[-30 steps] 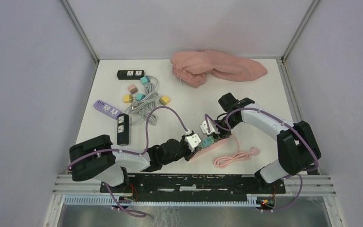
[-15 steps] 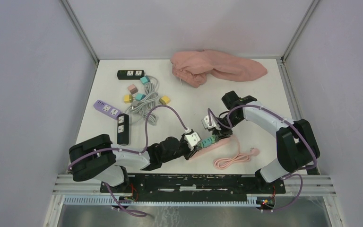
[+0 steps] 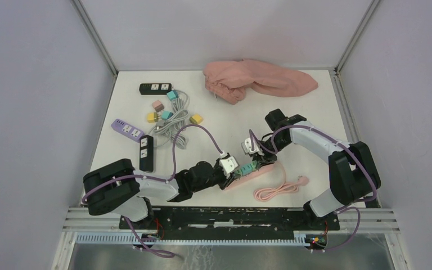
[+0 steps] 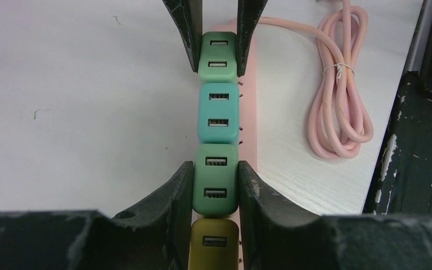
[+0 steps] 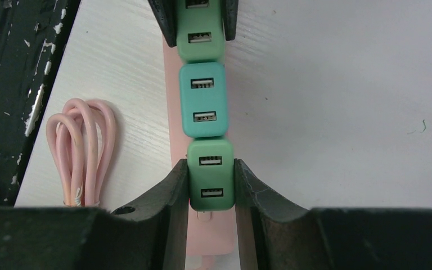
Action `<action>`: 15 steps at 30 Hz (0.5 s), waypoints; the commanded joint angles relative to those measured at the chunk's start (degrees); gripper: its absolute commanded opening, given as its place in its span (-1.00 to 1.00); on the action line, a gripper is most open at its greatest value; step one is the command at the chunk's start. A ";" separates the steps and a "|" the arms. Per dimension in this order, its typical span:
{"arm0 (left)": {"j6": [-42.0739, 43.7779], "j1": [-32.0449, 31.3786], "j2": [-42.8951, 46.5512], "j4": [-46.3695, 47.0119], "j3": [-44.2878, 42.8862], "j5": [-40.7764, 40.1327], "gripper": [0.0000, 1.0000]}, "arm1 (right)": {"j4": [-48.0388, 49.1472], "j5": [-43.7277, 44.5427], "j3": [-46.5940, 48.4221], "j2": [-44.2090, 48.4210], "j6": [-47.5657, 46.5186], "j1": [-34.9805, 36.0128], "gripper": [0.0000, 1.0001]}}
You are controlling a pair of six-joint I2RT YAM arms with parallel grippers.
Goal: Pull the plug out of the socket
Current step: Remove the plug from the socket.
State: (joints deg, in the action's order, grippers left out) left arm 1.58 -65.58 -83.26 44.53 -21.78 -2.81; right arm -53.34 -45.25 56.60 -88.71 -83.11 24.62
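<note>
The left fingers point(image 4: 180, 191) are closed narrow on a green plug point(image 4: 216, 188), one finger on each flank. The right fingers point(image 5: 174, 191) clamp a second green plug point(image 5: 211, 180) the same way. Both plugs stand in one row on the pink power strip point(image 4: 251, 135), which lies flat on the desk point(image 4: 79, 112). Between the two pairs of fingers stands a teal plug point(image 4: 218, 112), touching both green ones and gripped by neither. Behind the left fingers, toward the wrist, sits a yellow plug point(image 4: 214, 244). The pink cord point(image 4: 337, 95) lies coiled near the strip, right of the left fingers.
</note>
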 commanded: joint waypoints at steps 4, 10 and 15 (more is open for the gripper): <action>0.61 0.24 -1.15 -1.56 1.46 0.29 -0.94 | 3.87 -1.18 2.39 2.57 11.65 -1.94 -1.00; 0.70 0.63 -0.51 -1.51 2.07 0.30 -0.94 | -7.16 -0.04 2.62 2.67 -4.13 -4.64 -1.00; 0.54 0.76 -0.48 -1.47 2.01 0.83 -0.94 | -12.69 -7.11 1.08 2.19 -12.67 -2.82 -1.00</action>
State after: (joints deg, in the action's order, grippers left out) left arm 1.58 -65.34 -83.37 46.00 -21.34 -1.65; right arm -57.47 -47.70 56.69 -88.58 -87.64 21.45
